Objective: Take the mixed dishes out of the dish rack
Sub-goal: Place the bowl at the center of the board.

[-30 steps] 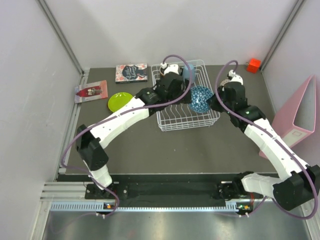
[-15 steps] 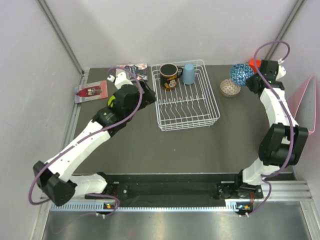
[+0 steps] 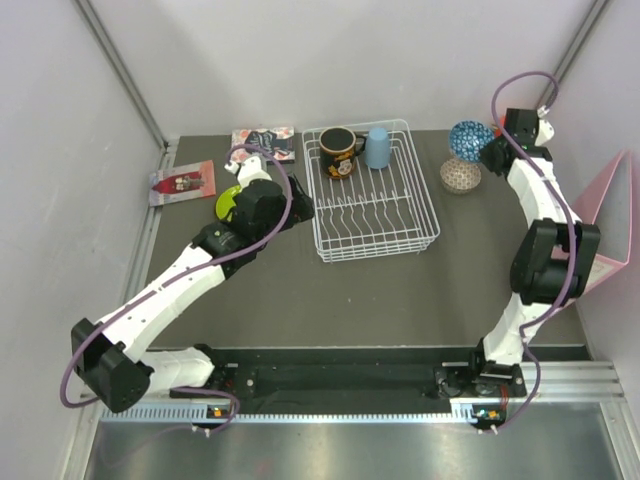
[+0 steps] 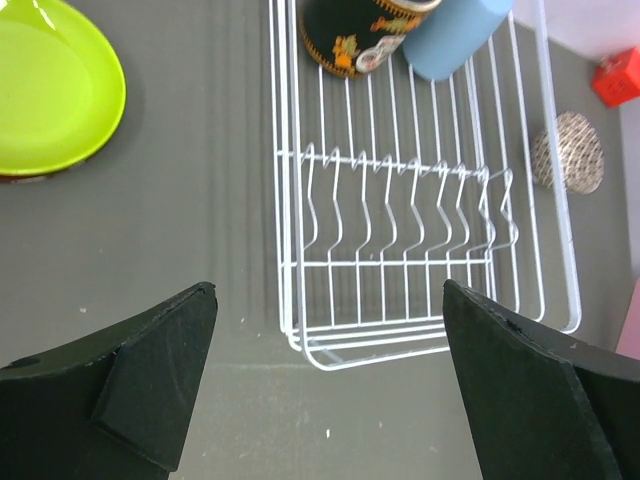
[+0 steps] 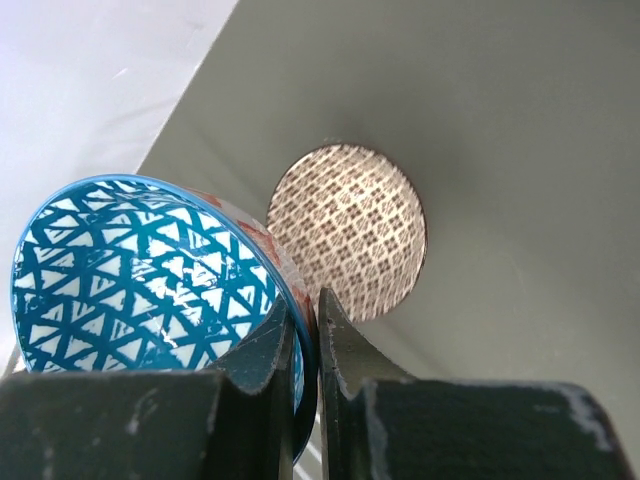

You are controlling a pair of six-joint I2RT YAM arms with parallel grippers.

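The white wire dish rack [image 3: 375,215] [image 4: 290,220] holds a black cartoon mug [image 3: 338,152] [image 4: 350,35] and a pale blue cup [image 3: 377,147] [image 4: 455,40] at its far end. My right gripper [image 3: 490,152] [image 5: 310,300] is shut on the rim of the blue-patterned bowl [image 3: 468,140] [image 5: 140,270], held in the air just above the beige patterned bowl [image 3: 460,176] [image 5: 355,230] at the back right. My left gripper [image 3: 300,207] [image 4: 328,290] hangs open and empty over the table by the rack's near left corner. The lime-green plate [image 3: 227,203] [image 4: 50,90] lies left of the rack, partly under my left arm.
Two printed cards [image 3: 263,143] [image 3: 183,181] lie at the back left. A pink binder [image 3: 600,230] leans at the right wall. A small orange-red block [image 4: 618,75] sits in the back right corner.
My right arm carried the blue bowl from over the rack to the back right, above the beige bowl. My left arm drew back from the rack to its left side.
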